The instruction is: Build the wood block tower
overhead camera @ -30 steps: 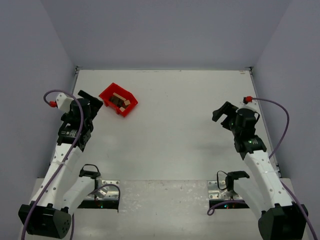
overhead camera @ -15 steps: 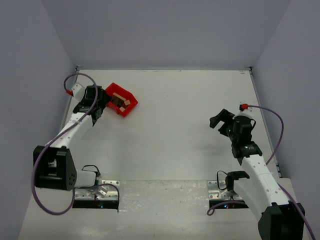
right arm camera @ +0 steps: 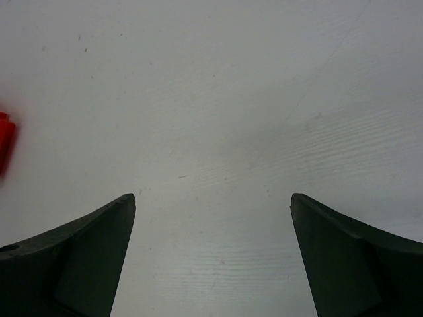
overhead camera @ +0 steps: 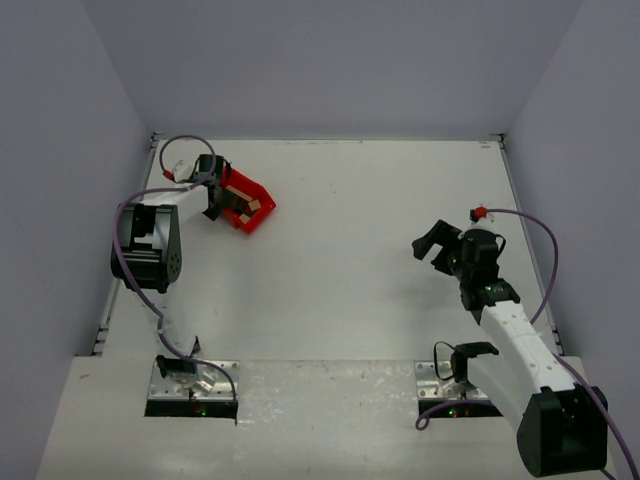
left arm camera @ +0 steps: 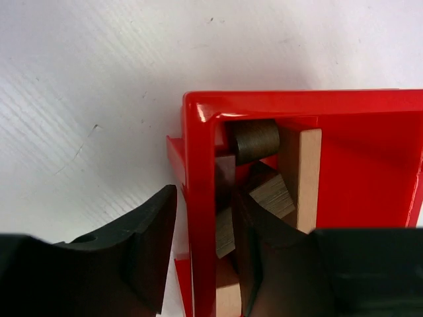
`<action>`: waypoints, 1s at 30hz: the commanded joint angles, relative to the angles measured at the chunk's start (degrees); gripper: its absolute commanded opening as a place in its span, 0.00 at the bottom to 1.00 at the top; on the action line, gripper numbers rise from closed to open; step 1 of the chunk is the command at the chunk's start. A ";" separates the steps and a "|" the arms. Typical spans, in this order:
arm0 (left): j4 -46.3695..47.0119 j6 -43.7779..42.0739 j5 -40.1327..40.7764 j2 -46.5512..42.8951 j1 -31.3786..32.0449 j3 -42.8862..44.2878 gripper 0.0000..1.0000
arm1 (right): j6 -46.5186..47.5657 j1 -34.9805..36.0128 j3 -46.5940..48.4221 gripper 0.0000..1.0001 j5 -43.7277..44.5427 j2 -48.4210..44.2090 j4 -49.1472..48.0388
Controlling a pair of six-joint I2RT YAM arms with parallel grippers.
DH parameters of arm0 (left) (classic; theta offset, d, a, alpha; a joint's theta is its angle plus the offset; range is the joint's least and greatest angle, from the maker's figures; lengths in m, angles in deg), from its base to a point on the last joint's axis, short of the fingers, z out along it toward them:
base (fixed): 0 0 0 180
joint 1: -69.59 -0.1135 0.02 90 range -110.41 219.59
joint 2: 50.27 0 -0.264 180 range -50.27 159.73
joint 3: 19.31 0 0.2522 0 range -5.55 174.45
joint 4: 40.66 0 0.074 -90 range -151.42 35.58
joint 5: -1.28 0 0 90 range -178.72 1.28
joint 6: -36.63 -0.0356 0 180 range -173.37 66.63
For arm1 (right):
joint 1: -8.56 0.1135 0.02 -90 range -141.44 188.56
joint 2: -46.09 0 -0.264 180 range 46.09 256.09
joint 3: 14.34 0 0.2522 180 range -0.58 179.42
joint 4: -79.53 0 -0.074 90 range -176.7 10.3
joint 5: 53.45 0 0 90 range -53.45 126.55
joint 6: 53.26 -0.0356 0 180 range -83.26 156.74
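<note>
Several small wooden blocks [left arm camera: 271,191], tan and dark brown, lie loose in the red bin [left arm camera: 199,165] at the table's far left [overhead camera: 258,222]. No wood block tower is in view. My left gripper [left arm camera: 205,191] straddles the bin's near wall. One finger [left arm camera: 149,244] is outside against the bin's lip, the other [left arm camera: 264,264] is inside among the blocks, and the jaws are drawn in on the wall. From above, the left gripper [overhead camera: 213,195] sits at the bin's left edge. My right gripper [right arm camera: 213,198] hangs open over bare table at the right [overhead camera: 432,245].
Grey walls close in the white table [overhead camera: 380,260] at the back and both sides. A sliver of red [right arm camera: 5,142] shows at the left edge of the right wrist view. The arm bases stand at the near edge.
My left arm has reached forward to the bin and its jaws have narrowed around the bin's wall. The right gripper has drifted slightly left and stays open.
</note>
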 commanded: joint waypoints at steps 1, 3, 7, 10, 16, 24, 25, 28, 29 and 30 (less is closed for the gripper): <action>-0.90 1.26 2.23 -4.11 -0.51 -1.37 0.31 | 0.14 -0.10 0.64 0.99 -0.55 -0.14 -3.07; -0.97 0.23 3.44 -6.66 -0.46 -2.11 0.20 | -0.03 -0.06 0.47 0.99 -0.55 -0.17 -3.19; -2.70 -1.48 4.59 -8.84 0.19 -2.26 0.00 | -0.28 -0.12 0.46 0.99 -0.55 0.09 -3.13; -3.51 -3.76 6.88 -9.83 2.16 -1.93 0.00 | -0.28 -0.11 0.59 0.99 -0.55 0.27 -2.78; -5.07 -9.25 19.42 -13.57 12.82 -1.20 0.00 | -0.07 -0.10 0.26 0.99 -1.75 -0.16 -2.41; -9.67 -9.49 39.90 -16.78 29.38 -3.97 0.00 | -0.56 -0.05 -1.29 0.99 3.11 -1.15 -1.87; -11.16 -8.89 41.45 -16.86 30.69 -4.29 0.00 | -0.63 -0.09 -1.41 0.99 3.45 -1.23 -1.87; -13.75 -7.75 50.17 -16.91 38.23 -4.56 0.00 | 0.08 -0.13 -2.00 0.99 1.40 -1.58 -3.05; -14.01 -7.69 52.61 -16.83 38.62 -4.46 0.00 | 0.28 -0.06 -2.15 0.99 0.64 -1.56 -3.42; -16.16 -7.19 55.77 -16.11 41.54 -3.52 0.00 | 0.55 -0.11 -2.10 0.99 0.25 -1.40 -3.20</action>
